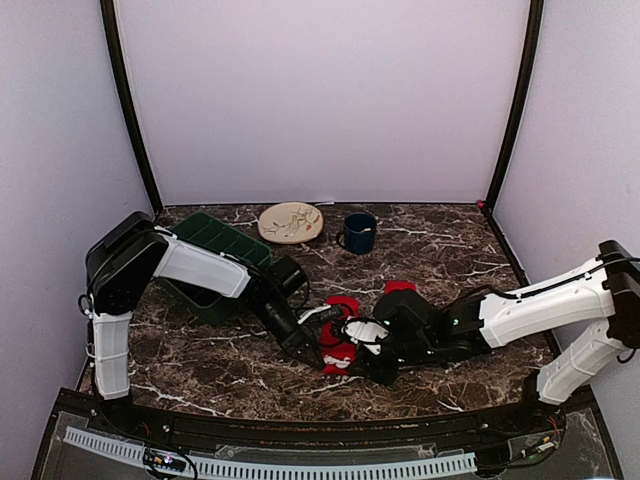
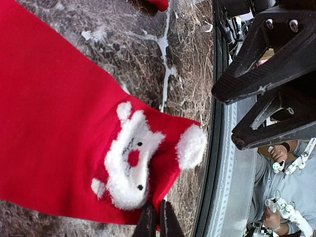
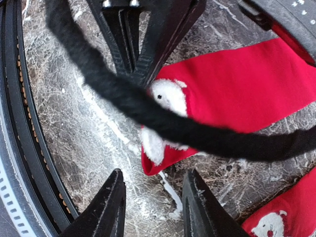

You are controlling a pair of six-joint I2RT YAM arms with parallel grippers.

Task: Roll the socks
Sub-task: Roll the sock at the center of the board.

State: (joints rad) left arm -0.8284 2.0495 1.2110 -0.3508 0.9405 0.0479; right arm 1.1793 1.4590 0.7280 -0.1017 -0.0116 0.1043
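Left wrist view: my left tool is clamped shut on the edge of the nearer sock, just beside its fluffy white Santa face, close to the front edge of the dark marble worktop. I see that bright red sock lying flat, running from the pinched end away toward the back of the worktop. My right tool sits just beside the same end from the opposite side. Its jaws are parted with only bare marble between them, and it holds nothing. A black cable sags across the right wrist view in front of the sock. Seen from the top external camera, both arms meet low over this sock in the front half of the worktop. The second sock lies a little farther back and to the right, apart from the first, its own Santa face showing in the right wrist view. Along the back edge stand a dark blue mug, a cream plate just left of it, and a green bin at the far left, partly behind my left arm.
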